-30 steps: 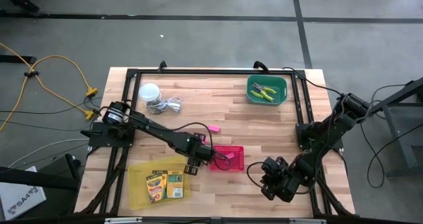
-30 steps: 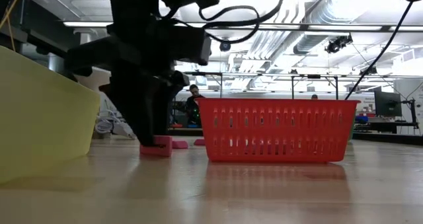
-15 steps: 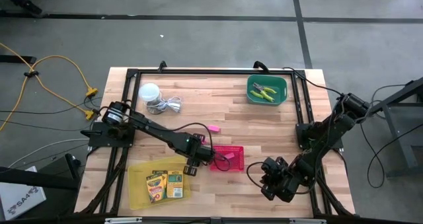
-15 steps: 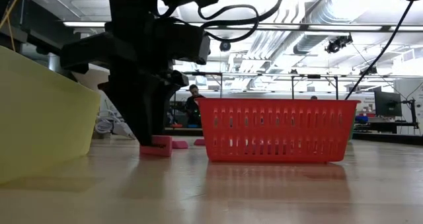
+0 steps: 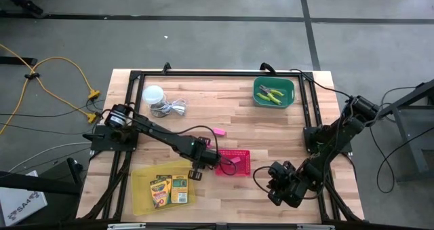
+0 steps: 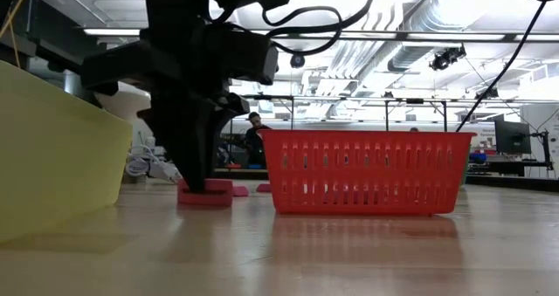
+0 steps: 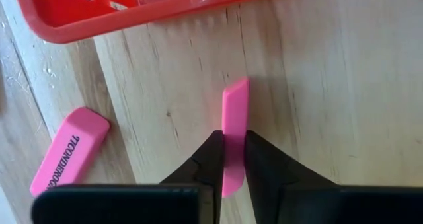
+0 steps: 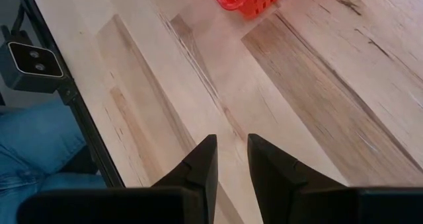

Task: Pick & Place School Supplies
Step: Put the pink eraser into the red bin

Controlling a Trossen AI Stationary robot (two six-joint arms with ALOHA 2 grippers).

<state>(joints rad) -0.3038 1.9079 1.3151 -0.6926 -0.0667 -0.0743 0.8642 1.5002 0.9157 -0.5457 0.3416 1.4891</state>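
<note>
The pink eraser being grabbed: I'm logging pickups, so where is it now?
In the left wrist view the pink eraser stands on edge on the table, pinched in the left claw, just outside the red basket, with a second eraser lying nearby.

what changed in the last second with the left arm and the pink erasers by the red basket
The left gripper closed its fingers on the upright pink eraser block beside the red mesh basket, gripping it on edge against the wooden table. The eraser shifted slightly in the low view. The second pink eraser, yellow tray, green tray and right gripper stayed put.
</note>
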